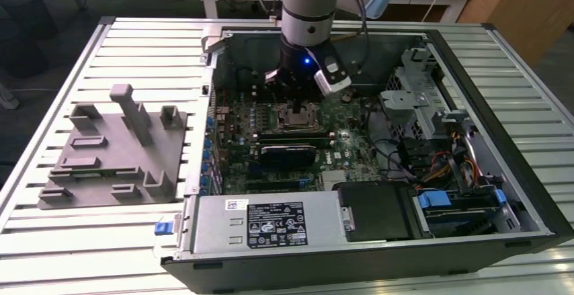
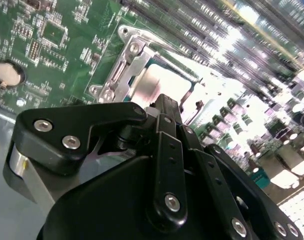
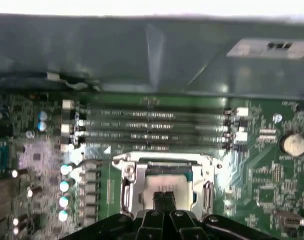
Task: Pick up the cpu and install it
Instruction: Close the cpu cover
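Observation:
The cpu (image 3: 160, 184) lies flat inside the metal socket frame (image 3: 128, 181) on the green motherboard, its silver top showing. My gripper (image 3: 164, 196) hangs directly over it, its two black fingers pressed together with no gap, tips at or just above the chip's top. In the second wrist view the cpu (image 2: 159, 80) shows as a pale silver patch just beyond the gripper (image 2: 166, 101), inside the socket frame (image 2: 119, 75). In the exterior view the gripper (image 1: 295, 102) reaches down into the open computer case, above the socket (image 1: 296, 115).
The case walls (image 1: 215, 73) enclose the board. Memory slots (image 3: 152, 125) run beside the socket. A black card (image 1: 287, 152), a power supply (image 1: 269, 222) and drive bays (image 1: 421, 107) crowd the case. A grey tray (image 1: 112, 154) sits on the exterior view's left.

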Available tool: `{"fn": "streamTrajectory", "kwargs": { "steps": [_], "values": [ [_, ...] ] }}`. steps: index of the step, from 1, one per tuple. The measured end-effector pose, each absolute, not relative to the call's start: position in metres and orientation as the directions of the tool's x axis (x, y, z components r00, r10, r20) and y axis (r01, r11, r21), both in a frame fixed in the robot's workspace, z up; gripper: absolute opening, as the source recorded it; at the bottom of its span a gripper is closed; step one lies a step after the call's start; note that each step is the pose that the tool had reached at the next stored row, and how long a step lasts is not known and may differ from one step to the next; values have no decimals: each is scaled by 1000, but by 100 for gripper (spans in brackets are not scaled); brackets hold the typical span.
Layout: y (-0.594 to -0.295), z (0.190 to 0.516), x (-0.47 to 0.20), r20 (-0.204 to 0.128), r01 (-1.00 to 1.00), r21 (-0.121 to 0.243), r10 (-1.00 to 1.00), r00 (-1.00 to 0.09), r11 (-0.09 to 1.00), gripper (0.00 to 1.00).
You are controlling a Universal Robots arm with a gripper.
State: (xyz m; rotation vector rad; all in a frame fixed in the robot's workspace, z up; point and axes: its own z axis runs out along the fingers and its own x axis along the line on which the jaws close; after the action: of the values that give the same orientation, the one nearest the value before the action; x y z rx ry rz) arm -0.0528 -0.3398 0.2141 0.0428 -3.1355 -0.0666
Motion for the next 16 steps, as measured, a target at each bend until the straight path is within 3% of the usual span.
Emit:
{"fn": "streamTrajectory", "kwargs": {
  "steps": [2,16],
  "values": [
    [-342,214,-53,4,-27,66,-27,-1000,997,11],
    [-352,208,-63,4,-7,67,-7,-1000,998,11]
  ]
}}
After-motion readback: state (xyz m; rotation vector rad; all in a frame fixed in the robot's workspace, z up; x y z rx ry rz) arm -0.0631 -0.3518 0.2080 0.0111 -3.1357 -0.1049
